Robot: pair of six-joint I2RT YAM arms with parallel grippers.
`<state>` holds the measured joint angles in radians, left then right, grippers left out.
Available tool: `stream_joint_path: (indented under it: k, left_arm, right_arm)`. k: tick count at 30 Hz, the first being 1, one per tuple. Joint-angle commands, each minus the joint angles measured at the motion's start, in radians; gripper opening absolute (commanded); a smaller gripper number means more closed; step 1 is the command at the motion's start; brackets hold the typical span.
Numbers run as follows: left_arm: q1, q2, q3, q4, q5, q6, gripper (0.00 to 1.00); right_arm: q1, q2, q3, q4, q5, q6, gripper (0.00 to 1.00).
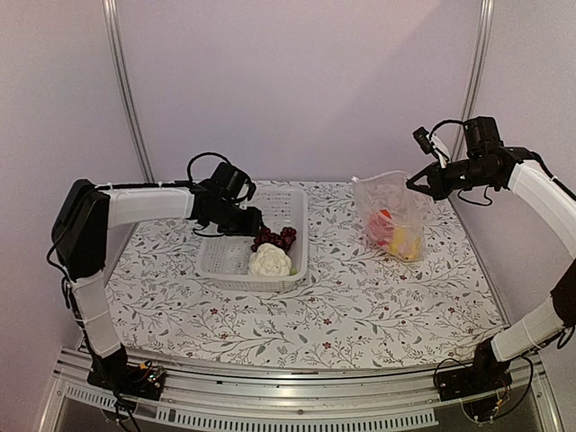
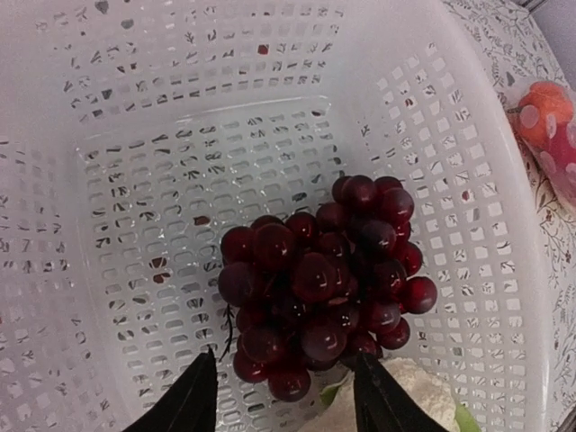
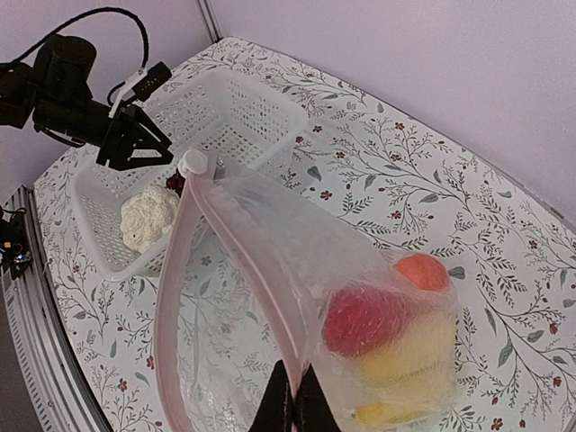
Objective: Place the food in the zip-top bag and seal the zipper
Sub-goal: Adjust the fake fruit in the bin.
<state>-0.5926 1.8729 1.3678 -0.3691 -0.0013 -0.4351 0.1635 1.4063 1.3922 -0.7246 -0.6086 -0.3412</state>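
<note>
Dark purple grapes and a white cauliflower lie in the white slotted basket. My left gripper reaches down into the basket, open, with a finger on each side of the near end of the grapes and a small gap on the left. My right gripper is shut on the pinkish zipper of the clear zip-top bag and holds it up with the mouth gaping toward the basket. Inside the bag lie a red fruit, an orange piece and yellow pieces.
The basket stands at the left middle of the flowered table, and the bag hangs at the back right. A white slider sits at the far end of the zipper. A pale wall closes off the back.
</note>
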Motion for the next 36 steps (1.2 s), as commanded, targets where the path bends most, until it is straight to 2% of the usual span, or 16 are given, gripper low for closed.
stream_joint_path:
  k: [1,18,22,24,31,36]
  left_arm:
    - [0.019,0.078,0.044,-0.005,0.079,-0.004,0.51]
    - [0.028,0.227,0.16,-0.007,0.078,-0.003,0.46]
    - [0.032,0.246,0.174,0.002,0.075,0.0,0.39]
    - [0.033,0.252,0.18,0.007,0.071,0.004,0.32]
    - [0.04,0.274,0.201,0.023,0.077,0.032,0.02]
    - [0.04,0.236,0.199,0.03,0.06,0.049,0.0]
  right_arm:
    - [0.005,-0.029,0.002,0.006,-0.018,-0.003,0.0]
    - [0.005,-0.054,-0.028,0.012,-0.019,-0.003,0.0]
    - [0.004,-0.058,-0.034,0.015,-0.018,-0.001,0.0]
    - [0.004,-0.059,-0.036,0.017,-0.018,-0.002,0.0]
    - [0.004,-0.065,-0.043,0.022,-0.017,-0.002,0.0]
    - [0.005,-0.074,-0.045,0.022,-0.014,-0.002,0.0]
